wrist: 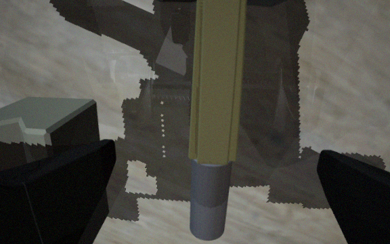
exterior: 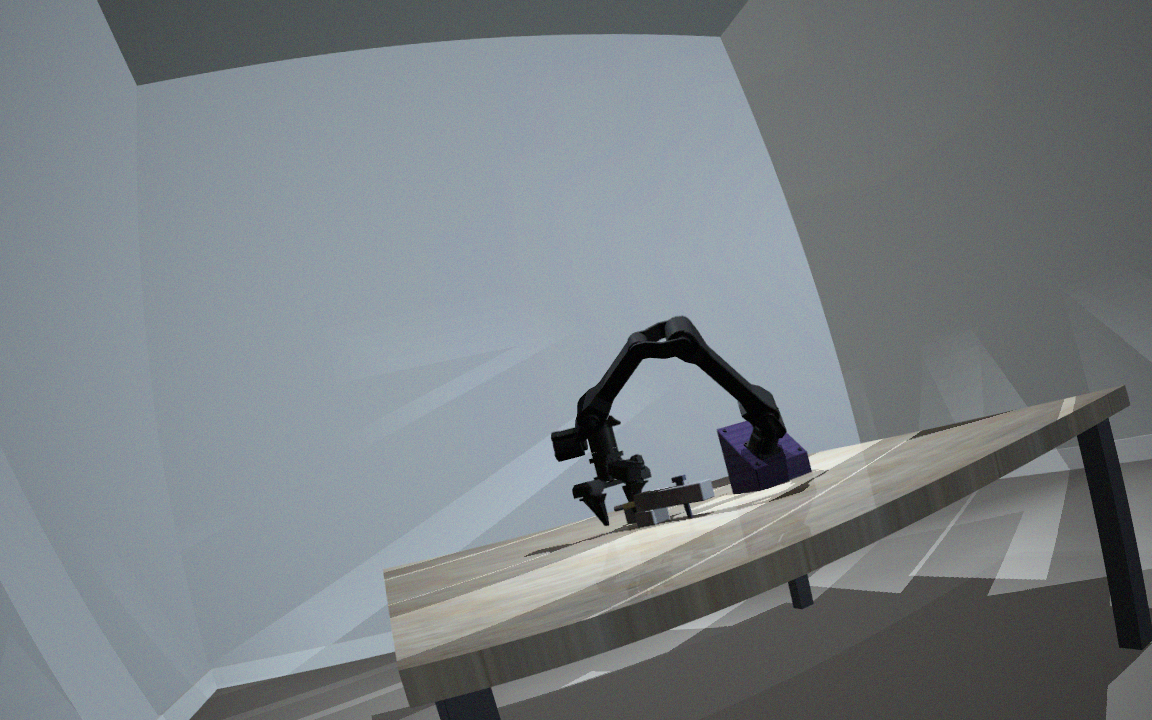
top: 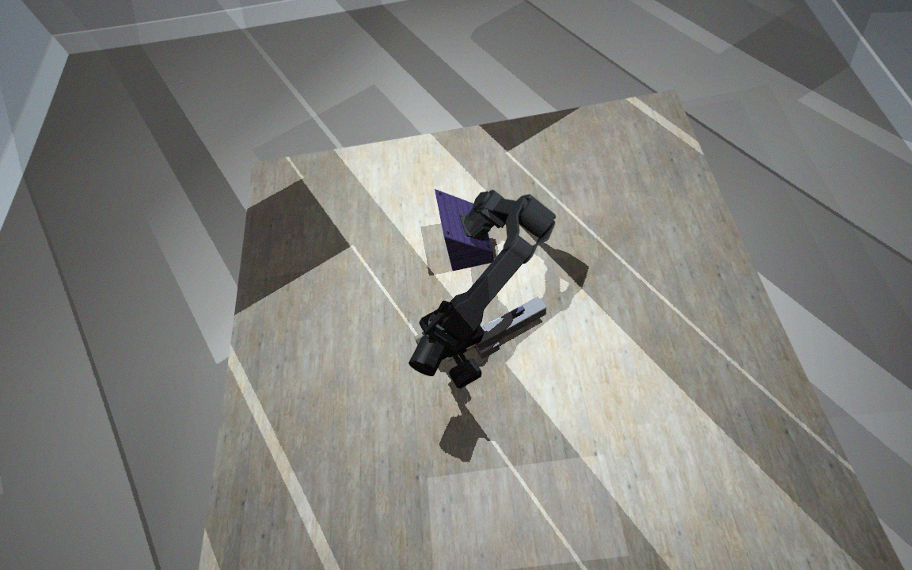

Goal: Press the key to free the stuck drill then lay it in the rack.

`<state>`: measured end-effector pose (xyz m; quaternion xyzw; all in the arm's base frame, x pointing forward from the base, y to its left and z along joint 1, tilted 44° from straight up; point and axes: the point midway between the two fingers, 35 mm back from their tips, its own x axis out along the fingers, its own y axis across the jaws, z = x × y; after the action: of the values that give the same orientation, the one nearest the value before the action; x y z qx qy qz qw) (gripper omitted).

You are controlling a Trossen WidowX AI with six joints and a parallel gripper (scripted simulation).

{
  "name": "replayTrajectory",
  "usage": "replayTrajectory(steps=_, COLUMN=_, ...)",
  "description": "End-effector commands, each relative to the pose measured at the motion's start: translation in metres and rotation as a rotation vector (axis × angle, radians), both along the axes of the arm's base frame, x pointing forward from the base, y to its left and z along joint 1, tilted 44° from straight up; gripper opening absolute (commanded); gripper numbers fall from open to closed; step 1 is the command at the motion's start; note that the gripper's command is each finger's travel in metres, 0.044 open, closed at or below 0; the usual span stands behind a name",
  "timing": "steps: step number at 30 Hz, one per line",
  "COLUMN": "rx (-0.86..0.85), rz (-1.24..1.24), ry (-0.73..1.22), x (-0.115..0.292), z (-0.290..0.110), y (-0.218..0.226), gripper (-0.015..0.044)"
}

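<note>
The drill (wrist: 217,85) (exterior: 622,506) is a yellow bar with a grey round end. It sticks out of a long grey block (top: 533,307) (exterior: 701,489). The dark key (top: 518,311) (exterior: 678,480) has its head a little above the block and a pin below it. My gripper (wrist: 217,156) (exterior: 617,518) is open and empty. In the wrist view its fingers stand wide apart on either side of the drill, near where yellow meets grey. A pale grey-green notched block (wrist: 56,113), seemingly the rack, is beyond the left finger. The arm hides it in the top view.
A smaller grey block (top: 489,349) (exterior: 652,516) is low beside the long block. My arm is mounted on a purple wedge-shaped base (top: 469,253) (exterior: 741,470) on the wooden table (top: 346,425) (exterior: 947,465). The arm's shadow lies around the drill.
</note>
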<state>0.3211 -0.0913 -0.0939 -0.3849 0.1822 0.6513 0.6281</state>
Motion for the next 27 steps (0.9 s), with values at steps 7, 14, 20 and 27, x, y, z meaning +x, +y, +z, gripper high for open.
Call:
replayTrajectory(steps=7, rx=0.007, rz=-0.004, ry=0.004, x=-0.0018, z=0.0014, y=0.0044, gripper=0.0440)
replayTrajectory(steps=14, rx=0.007, rz=-0.004, ry=0.004, x=-0.0023, z=0.0021, y=0.0061, gripper=0.0440)
replayTrajectory(steps=20, rx=0.007, rz=-0.004, ry=0.004, x=-0.0029, z=0.0026, y=0.0075, gripper=0.0440)
replayTrajectory(steps=27, rx=0.008, rz=-0.004, ry=0.004, x=-0.0037, z=0.0029, y=0.0091, gripper=0.0440)
